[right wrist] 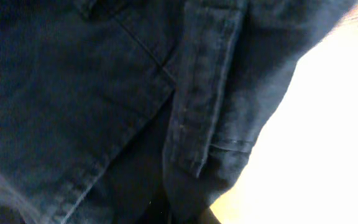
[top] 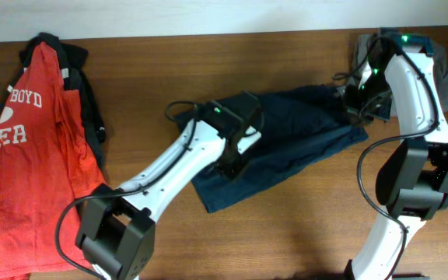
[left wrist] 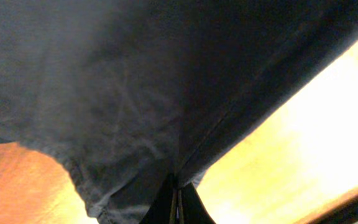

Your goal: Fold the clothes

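Navy trousers (top: pixel 302 136) lie crumpled across the middle of the wooden table (top: pixel 286 233). From the lower left, the left arm stretches diagonally, its left gripper (top: pixel 232 159) pinched tight on a fold of them. The right arm arches to the upper right, with the right gripper (top: pixel 362 105) gripping the cloth's right end. A red T-shirt (top: pixel 37 155) fills the left edge, and bare wood runs along the bottom.

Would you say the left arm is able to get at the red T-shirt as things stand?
Probably, once freed: the left gripper is pinching the navy trousers, but only bare table lies between it and the red T-shirt.
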Available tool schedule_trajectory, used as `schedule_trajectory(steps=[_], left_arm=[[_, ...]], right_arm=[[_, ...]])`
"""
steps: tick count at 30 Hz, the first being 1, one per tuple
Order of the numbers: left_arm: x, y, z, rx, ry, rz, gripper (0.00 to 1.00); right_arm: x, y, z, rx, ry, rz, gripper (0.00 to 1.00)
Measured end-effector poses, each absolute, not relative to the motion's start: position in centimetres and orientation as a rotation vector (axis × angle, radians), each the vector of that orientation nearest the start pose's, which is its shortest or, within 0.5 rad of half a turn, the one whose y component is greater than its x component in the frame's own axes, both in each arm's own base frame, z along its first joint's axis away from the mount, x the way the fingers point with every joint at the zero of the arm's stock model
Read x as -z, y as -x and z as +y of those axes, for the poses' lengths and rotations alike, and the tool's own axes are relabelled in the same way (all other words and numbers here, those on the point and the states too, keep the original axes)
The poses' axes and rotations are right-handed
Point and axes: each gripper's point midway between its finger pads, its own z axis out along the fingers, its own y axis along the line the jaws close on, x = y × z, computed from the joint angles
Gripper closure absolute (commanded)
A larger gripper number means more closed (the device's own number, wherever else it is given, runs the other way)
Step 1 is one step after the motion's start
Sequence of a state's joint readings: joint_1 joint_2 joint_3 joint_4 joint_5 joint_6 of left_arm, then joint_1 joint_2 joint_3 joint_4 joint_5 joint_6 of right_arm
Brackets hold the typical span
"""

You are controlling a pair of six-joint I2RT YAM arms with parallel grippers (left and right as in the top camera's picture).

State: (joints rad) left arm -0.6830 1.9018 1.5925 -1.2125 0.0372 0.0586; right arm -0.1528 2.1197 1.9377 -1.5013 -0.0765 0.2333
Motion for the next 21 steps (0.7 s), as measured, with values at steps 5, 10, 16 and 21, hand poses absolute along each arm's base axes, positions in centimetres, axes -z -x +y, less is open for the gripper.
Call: schedule_trajectory(steps=[5, 10, 16, 21], left_arm=[[-7.4, -25.0, -24.1, 0.091, -1.226, 2.944, 0.99], [-4.9, -22.9, -22.3, 0.064, -1.225, 3.043, 0.41], [-4.7, -23.4, -23.2, 0.121, -1.168, 3.03, 0.38], [-4.7, -23.7, -23.7, 0.148, -1.152, 3.017, 0.37]], right_arm=[[-7.5, -36.3, -4.8, -0.131, -0.668, 3.25, 0.73], [-7.0, -36.6, -6.9, -0.104, -0.674, 3.217, 0.38], [-7.4, -38.3, -6.8, -0.229, -0.607, 3.153, 0.46], [-9.9, -40.9, -6.7, -0.278, -0.5, 3.063, 0.46]])
